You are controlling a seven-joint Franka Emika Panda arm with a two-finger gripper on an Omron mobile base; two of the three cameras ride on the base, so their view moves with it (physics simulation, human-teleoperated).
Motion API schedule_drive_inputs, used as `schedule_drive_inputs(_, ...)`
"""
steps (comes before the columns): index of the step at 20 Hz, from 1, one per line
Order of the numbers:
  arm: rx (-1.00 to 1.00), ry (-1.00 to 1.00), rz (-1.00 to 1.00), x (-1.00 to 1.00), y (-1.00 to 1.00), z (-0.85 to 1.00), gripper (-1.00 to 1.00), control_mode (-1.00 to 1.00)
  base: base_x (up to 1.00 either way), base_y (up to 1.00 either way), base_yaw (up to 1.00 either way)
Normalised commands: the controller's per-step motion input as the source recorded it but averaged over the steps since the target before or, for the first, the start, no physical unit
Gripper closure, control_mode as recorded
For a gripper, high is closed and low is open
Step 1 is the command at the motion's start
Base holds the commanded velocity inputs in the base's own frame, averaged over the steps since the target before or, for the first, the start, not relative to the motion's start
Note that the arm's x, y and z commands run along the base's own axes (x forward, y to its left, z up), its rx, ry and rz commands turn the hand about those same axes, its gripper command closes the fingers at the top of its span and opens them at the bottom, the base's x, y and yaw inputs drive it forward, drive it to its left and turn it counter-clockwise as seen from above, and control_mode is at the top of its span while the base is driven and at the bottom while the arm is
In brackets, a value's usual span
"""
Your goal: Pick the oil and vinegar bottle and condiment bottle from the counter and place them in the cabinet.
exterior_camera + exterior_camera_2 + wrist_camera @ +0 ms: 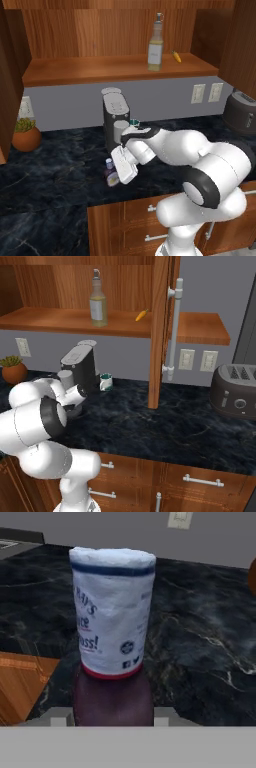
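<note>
The condiment bottle (109,171), small and dark with a light label, stands on the dark marbled counter (50,170) near its front edge. My gripper (114,176) reaches down beside the coffee machine and is shut on the condiment bottle. In the hand view the condiment bottle (112,627) stands close up, its dark end between my two fingertips (59,718), which press on either side. The tall oil and vinegar bottle (156,45) (98,301) of pale yellow liquid stands upright on the cabinet shelf (90,67) (50,318).
A dark coffee machine (115,117) (80,368) stands just behind my hand, a small mug (105,382) beside it. A toaster (235,391) sits at the right, a potted plant (25,135) at the left. A small yellow item (176,56) lies on the shelf. The cabinet's open wooden door ends above the counter.
</note>
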Motion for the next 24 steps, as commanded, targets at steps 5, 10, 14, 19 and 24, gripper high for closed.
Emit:
schedule_drive_inputs(5,0.0,-0.19,0.0,-0.5,0.0,0.43,1.0,-1.0,0.0,0.0,0.0)
schedule_drive_inputs(10,0.0,-0.2,0.0,-0.52,0.0,0.54,1.0,-1.0,0.0,0.0,0.0)
schedule_drive_inputs(14,0.0,-0.13,-0.01,-0.32,-0.02,0.62,1.0,-1.0,0.0,0.0,0.0)
schedule_drive_inputs(19,0.04,-0.06,-0.09,-0.07,-0.15,0.65,1.0,-1.0,0.0,0.0,0.0)
schedule_drive_inputs(24,0.13,0.0,-0.2,0.01,-0.21,0.7,1.0,-1.0,0.0,0.0,0.0)
